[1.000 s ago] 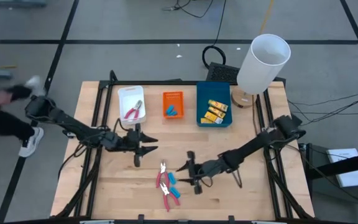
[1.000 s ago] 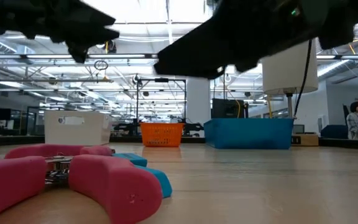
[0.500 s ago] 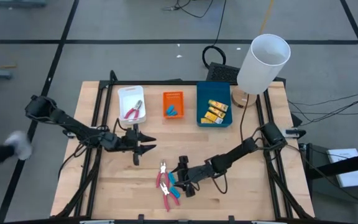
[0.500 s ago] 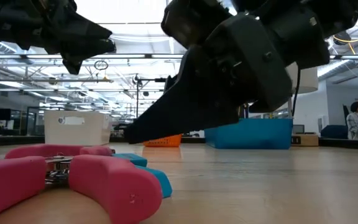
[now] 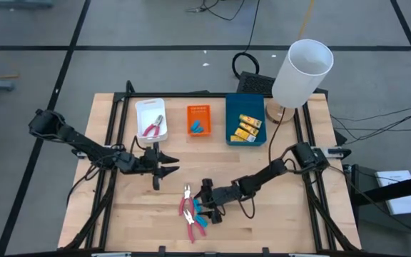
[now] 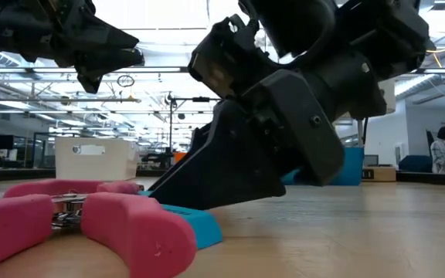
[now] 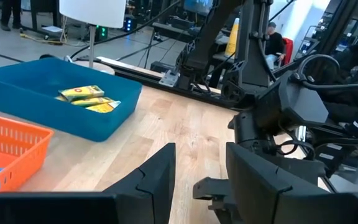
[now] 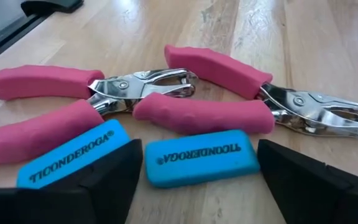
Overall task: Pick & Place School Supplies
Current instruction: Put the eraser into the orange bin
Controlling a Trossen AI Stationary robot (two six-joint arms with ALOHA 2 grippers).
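Right pincer (image 5: 204,207) low over the supplies at the 6 o'clock edge of the surface (image 5: 284,221), jaws spread wide, nothing gripped.

Seen past the right pincer's fingers (image 8: 98,180): one blue eraser (image 8: 199,158) lying flat between the two fingertips, not touched by either; second blue eraser (image 8: 67,160) just beside it, partly behind one finger. Two pink-handled punch tools (image 8: 166,93) flat on the wood immediately beyond the erasers, metal heads pointing roughly the same way. Left pincer (image 5: 161,171) waiting above the surface at 9 o'clock of centre, fingers (image 7: 154,180) parted, empty. Along the 12 o'clock side: white tray (image 5: 139,118) with one pink-handled tool (image 5: 153,127), orange basket (image 5: 198,111) with blue pieces (image 5: 199,127), blue bin (image 5: 231,118) with yellow packets (image 5: 247,127).
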